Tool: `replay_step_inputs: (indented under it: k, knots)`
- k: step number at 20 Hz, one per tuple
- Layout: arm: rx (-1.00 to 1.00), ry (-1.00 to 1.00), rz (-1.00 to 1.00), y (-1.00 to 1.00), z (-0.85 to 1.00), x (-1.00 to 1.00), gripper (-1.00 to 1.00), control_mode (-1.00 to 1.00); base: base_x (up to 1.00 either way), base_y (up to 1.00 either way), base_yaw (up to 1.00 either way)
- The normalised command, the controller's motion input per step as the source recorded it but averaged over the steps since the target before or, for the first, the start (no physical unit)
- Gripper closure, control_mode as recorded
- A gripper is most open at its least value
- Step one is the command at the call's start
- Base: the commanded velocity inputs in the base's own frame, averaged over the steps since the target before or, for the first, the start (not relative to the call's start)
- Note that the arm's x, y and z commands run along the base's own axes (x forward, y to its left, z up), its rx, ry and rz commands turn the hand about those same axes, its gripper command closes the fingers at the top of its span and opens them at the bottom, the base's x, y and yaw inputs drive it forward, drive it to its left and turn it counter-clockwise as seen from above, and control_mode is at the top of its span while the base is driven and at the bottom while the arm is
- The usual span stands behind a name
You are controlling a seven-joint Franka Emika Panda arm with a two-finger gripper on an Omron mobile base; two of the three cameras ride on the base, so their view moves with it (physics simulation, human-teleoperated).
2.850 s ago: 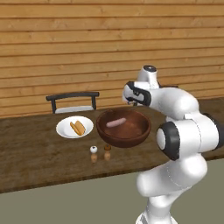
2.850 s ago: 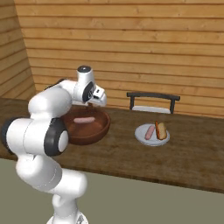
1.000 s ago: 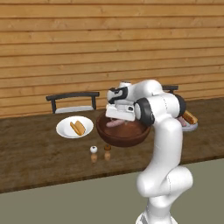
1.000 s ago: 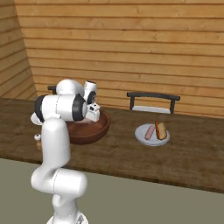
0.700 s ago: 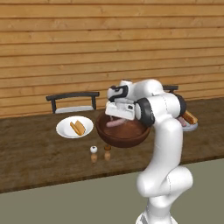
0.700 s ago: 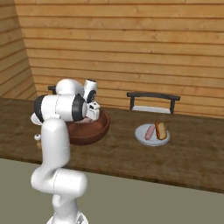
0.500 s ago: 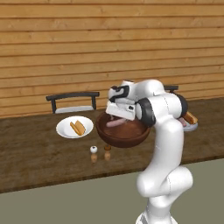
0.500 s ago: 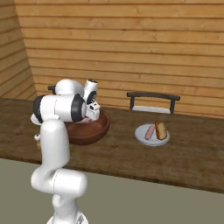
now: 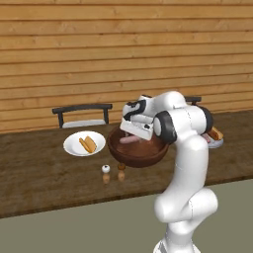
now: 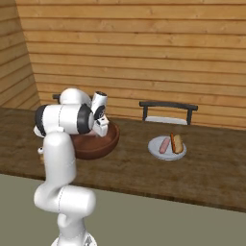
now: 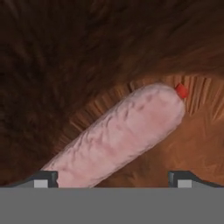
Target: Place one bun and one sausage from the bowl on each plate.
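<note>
Pincer point(image 11: 113, 178) released, tips spread wide, lowered into the bowl point(image 9: 138, 154) and grasping nothing. One pale pink sausage point(image 11: 118, 135) between the tips on the dark wooden bottom, long axis slanting in the hand view from lower left near one tip up to the right, rounded end capped by a small red spot. Same sausage point(image 9: 129, 140) seen as a short pink strip under the wrist from the left base view.

Left base view also gives one white plate point(image 9: 74, 147) left of the bowl carrying a bun point(image 9: 88, 144), two small shakers point(image 9: 113, 173) in front, one dark chair point(image 9: 82, 114) behind, and a second plate point(image 9: 215, 143) half hidden behind the arm.

Right base view gives the bowl point(image 10: 98, 142) partly behind the arm, and one plate point(image 10: 156, 149) well to its right holding one sausage point(image 10: 165, 145) and one bun point(image 10: 177, 142) lying side by side.
</note>
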Motion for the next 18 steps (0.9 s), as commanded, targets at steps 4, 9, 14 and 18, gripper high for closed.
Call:
replay_step_inputs:
  k: [4,9,14,18]
  knots:
    - [0.00,0.05,-0.13,0.00,0.00,-0.53,-1.00,-1.00,0.00,0.00,0.00]
    - [0.00,0.12,-0.08,0.00,-0.04,-0.66,-1.00,-1.00,0.00,0.00,0.00]
    - [0.03,-0.10,-0.01,0.00,0.47,-0.23,-1.00,-1.00,0.00,0.00,0.00]
    - [0.00,-0.10,-0.18,0.03,0.11,0.06,-1.00,-1.00,0.00,0.00,0.00]
